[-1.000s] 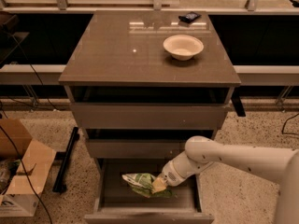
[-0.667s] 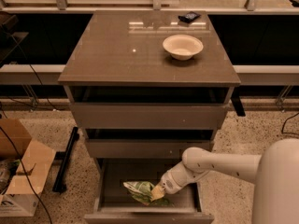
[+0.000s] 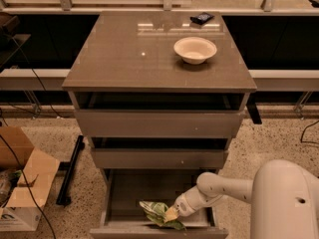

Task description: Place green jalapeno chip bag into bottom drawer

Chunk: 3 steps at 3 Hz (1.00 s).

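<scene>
The bottom drawer (image 3: pixel 130 193) is pulled open, showing its bare grey interior. The green jalapeno chip bag (image 3: pixel 157 213) lies low inside it near the front edge, crumpled, with its green and white print showing. My gripper (image 3: pixel 172 214) reaches into the drawer from the right and is opening at the bag's right end. My white arm (image 3: pixel 224 189) runs from the lower right corner over the drawer's right side.
A white bowl (image 3: pixel 195 49) and a small dark packet (image 3: pixel 202 18) sit on the cabinet top (image 3: pixel 124 59). The two upper drawers (image 3: pixel 159 123) stand slightly open. A cardboard box (image 3: pixel 22 183) and a black bar (image 3: pixel 70 171) are on the floor at left.
My arm has swung closer and lower. The gripper and bag have gone deeper into the bottom drawer, toward its front.
</scene>
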Motion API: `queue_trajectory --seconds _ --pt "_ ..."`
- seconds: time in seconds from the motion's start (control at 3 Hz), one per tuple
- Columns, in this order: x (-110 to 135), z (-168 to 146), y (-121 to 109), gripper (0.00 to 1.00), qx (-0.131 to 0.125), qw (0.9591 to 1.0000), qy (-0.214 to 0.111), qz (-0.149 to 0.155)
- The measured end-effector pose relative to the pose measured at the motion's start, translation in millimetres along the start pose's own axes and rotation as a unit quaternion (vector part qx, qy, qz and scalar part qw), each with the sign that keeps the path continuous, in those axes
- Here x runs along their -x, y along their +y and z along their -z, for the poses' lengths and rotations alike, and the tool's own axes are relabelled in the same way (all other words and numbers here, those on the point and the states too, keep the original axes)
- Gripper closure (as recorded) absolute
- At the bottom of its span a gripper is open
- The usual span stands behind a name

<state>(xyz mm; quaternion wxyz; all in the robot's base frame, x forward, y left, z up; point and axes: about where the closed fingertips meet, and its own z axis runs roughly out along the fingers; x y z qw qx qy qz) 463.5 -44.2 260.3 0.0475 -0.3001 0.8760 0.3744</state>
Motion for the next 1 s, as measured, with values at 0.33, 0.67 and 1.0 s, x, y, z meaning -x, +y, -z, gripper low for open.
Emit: queue_trajectory --seconds 0.33,0.67,1.0 --pt "-0.4 -13.7 -30.3 0.35 -0.008 0.9997 -0.019 -0.011" --pt "0.5 -28.6 -55.6 0.12 -0.016 0.9991 -0.031 -0.023" --pt "0.7 -29.9 -55.8 0.0 -0.016 0.9991 -0.032 -0.023"
